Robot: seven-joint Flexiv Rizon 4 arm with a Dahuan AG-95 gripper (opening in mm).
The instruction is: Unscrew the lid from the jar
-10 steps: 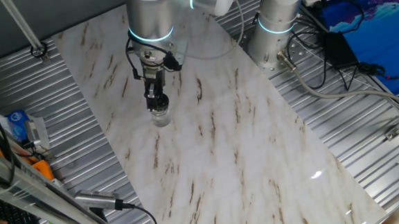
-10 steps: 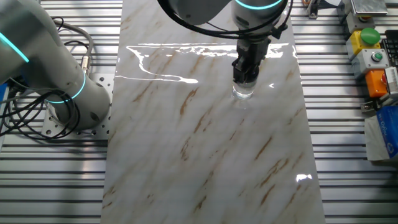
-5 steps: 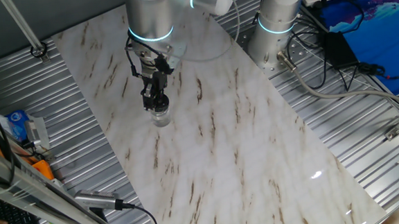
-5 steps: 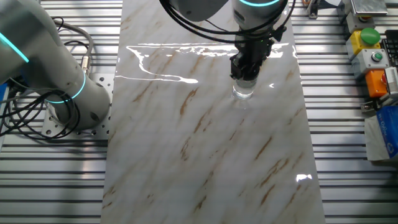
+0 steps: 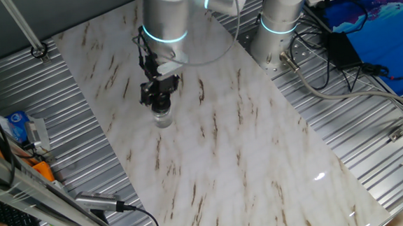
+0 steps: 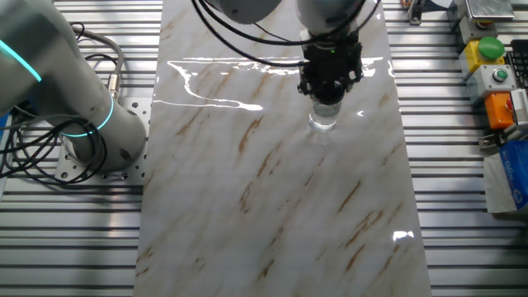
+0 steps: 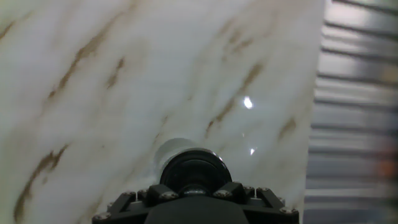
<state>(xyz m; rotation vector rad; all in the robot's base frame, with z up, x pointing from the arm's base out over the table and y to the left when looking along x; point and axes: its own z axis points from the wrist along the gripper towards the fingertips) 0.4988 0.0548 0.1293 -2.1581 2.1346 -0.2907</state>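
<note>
The small clear glass jar (image 5: 162, 119) stands upright on the marble tabletop (image 5: 217, 147), also seen in the other fixed view (image 6: 323, 123). My gripper (image 5: 160, 104) comes straight down onto its top and is shut on the black lid (image 7: 195, 168), whose round dark top shows between the fingers in the hand view. The jar's glass rim (image 7: 171, 148) peeks out just beyond the lid. In the other fixed view the gripper (image 6: 327, 99) covers the lid completely. The jar's base rests on the table.
My own arm's base (image 6: 99, 124) stands at the left of the marble top. A box with coloured buttons (image 6: 493, 62) sits on the ribbed metal surface at the right. Cables (image 5: 338, 62) lie beside the arm's base.
The gripper and wrist have turned about the vertical axis while staying on the jar's top. The jar has stayed in the same spot on the table.
</note>
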